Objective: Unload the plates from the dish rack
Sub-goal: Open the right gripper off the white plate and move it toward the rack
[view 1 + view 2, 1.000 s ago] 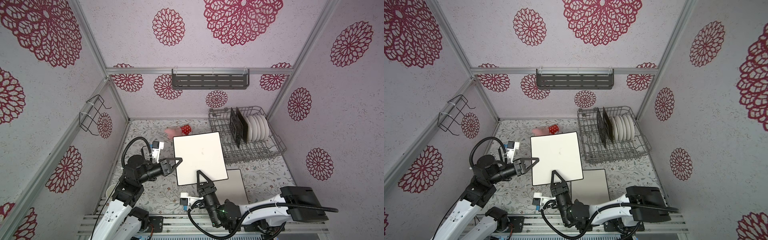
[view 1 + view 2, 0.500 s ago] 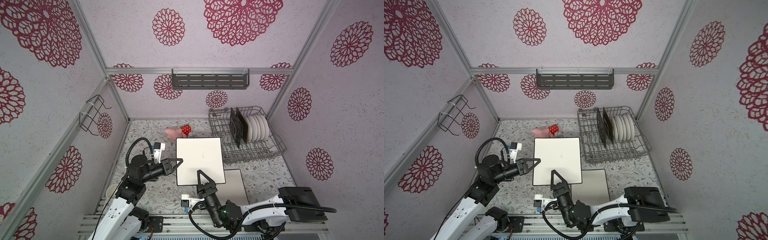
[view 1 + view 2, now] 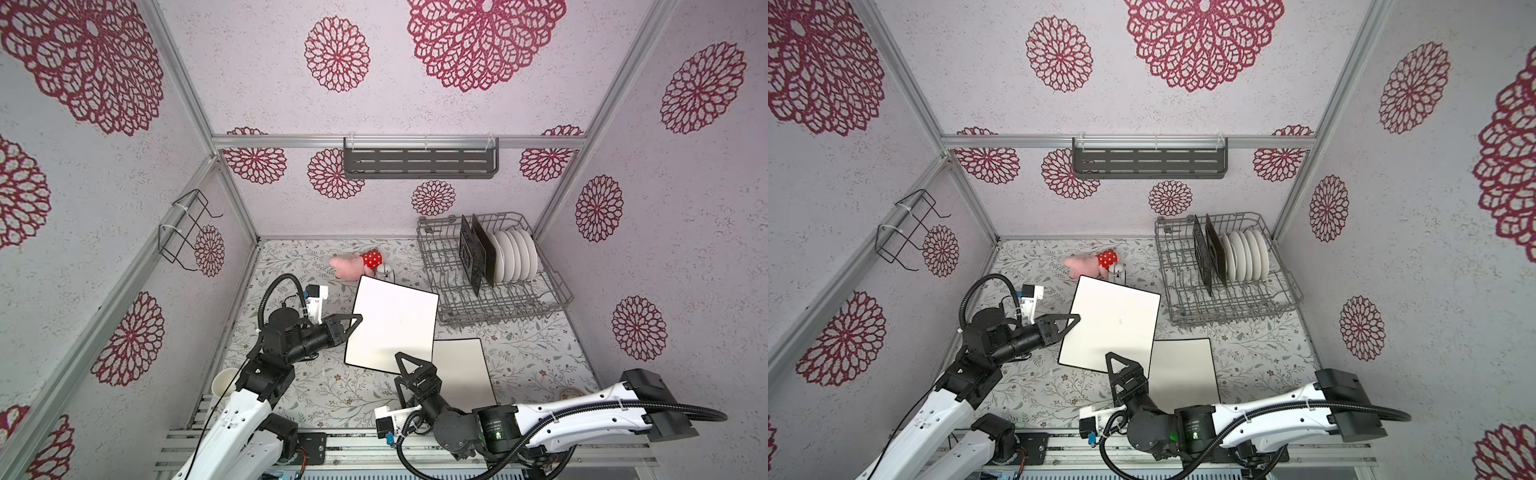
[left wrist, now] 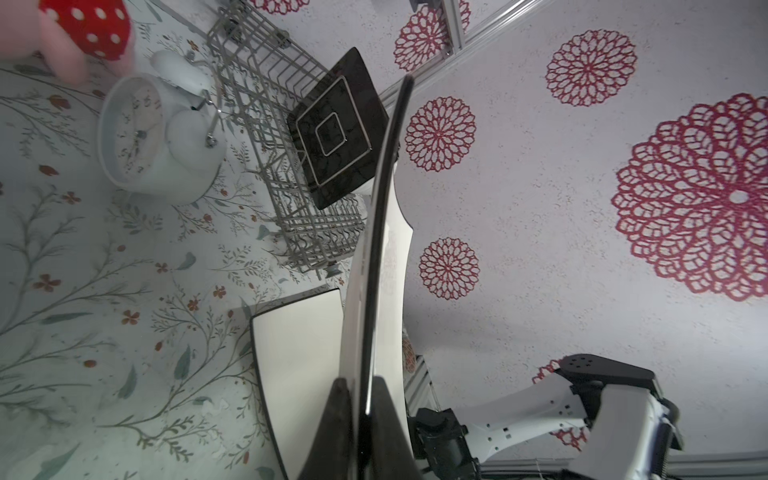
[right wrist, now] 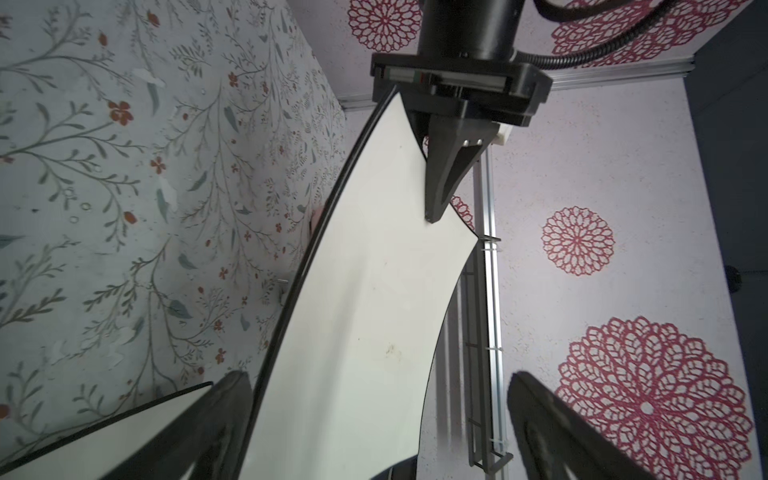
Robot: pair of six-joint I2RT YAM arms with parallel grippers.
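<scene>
A large white black-rimmed plate [image 3: 395, 324] [image 3: 1113, 324] hangs above the table, and my left gripper [image 3: 358, 320] [image 4: 359, 380] is shut on its left edge. My right gripper [image 3: 409, 361] [image 5: 378, 374] stands open at the plate's near edge; the rim passes between its spread jaws without a grip. A second white plate [image 3: 461, 365] [image 4: 299, 345] lies flat on the table near the front. The dish rack [image 3: 548, 291] [image 3: 1279, 291] at the back right holds two dark square plates [image 3: 469, 253] [image 4: 332, 133] and several round white plates [image 3: 515, 257], all upright.
A pink plush toy [image 3: 353, 264] and a white alarm clock [image 3: 386, 272] [image 4: 137, 137] lie just behind the held plate. A white mug [image 3: 224, 382] stands at the front left. A grey shelf [image 3: 419, 162] and a black wire holder [image 3: 187, 232] hang on the walls.
My right gripper has opened wide and let go of the plate's near edge. The left gripper keeps its hold, and the plate has turned a little and settled lower.
</scene>
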